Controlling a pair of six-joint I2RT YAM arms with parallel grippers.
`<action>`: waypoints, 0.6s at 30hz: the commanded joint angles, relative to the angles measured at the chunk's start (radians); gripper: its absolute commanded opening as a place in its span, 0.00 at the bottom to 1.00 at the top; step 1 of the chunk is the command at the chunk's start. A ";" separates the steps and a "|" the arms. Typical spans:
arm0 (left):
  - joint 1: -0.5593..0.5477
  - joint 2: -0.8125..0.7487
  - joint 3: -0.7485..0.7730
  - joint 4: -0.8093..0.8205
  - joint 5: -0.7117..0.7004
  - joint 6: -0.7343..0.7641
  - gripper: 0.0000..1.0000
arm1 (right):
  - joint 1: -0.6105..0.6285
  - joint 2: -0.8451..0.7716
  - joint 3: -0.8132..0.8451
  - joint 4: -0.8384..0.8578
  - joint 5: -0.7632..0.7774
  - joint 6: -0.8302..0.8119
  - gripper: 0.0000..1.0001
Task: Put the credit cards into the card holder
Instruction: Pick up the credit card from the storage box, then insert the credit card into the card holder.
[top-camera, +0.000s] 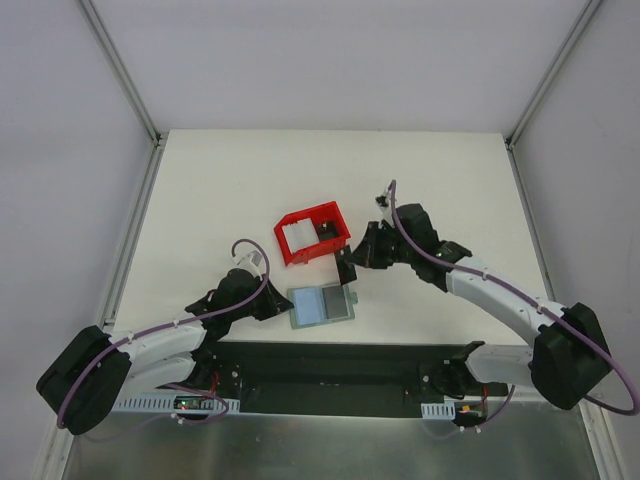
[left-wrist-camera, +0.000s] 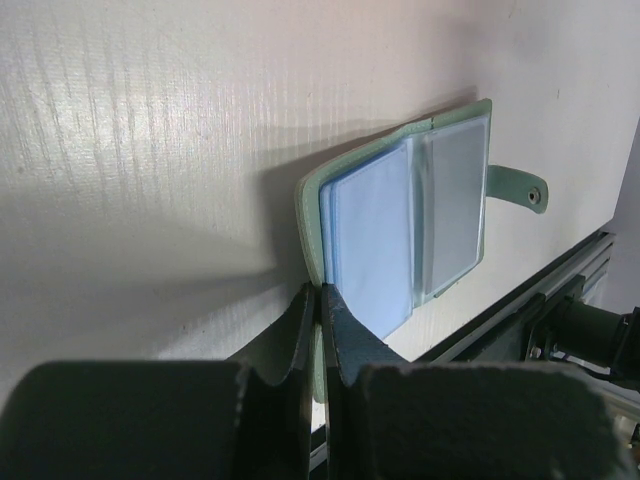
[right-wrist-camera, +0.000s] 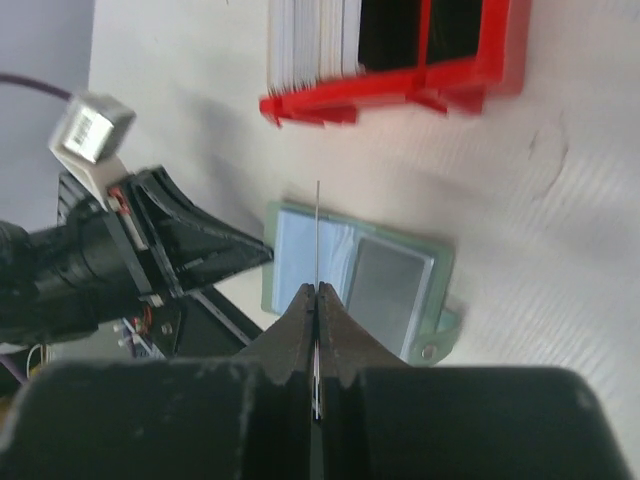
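From above, the right gripper (top-camera: 347, 268) is too small to show what it pinches. Its own wrist camera gives the credit card (right-wrist-camera: 317, 225) only edge-on, a thin line with its face unseen. The red bin (right-wrist-camera: 400, 85) runs off the top edge there, and its stacked cards (right-wrist-camera: 310, 40) show only their ends. The card holder (left-wrist-camera: 400, 220) has its near edge hidden behind the right gripper.

A white table (top-camera: 220, 190) fills the middle, with pale grey walls (top-camera: 330, 60) rising at 12, 9 and 3 o'clock. Aluminium frame posts (top-camera: 122, 70) run toward 11 and 1 o'clock. A black strip (top-camera: 340, 362) edges 6 o'clock.
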 joint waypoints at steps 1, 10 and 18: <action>-0.003 0.005 0.019 -0.022 -0.001 0.020 0.00 | 0.055 -0.019 -0.142 0.199 -0.052 0.157 0.00; -0.003 0.025 0.020 -0.026 0.001 0.009 0.00 | 0.146 0.136 -0.274 0.451 -0.061 0.269 0.01; -0.003 0.030 0.019 -0.028 -0.005 0.006 0.00 | 0.149 0.243 -0.293 0.529 -0.087 0.275 0.01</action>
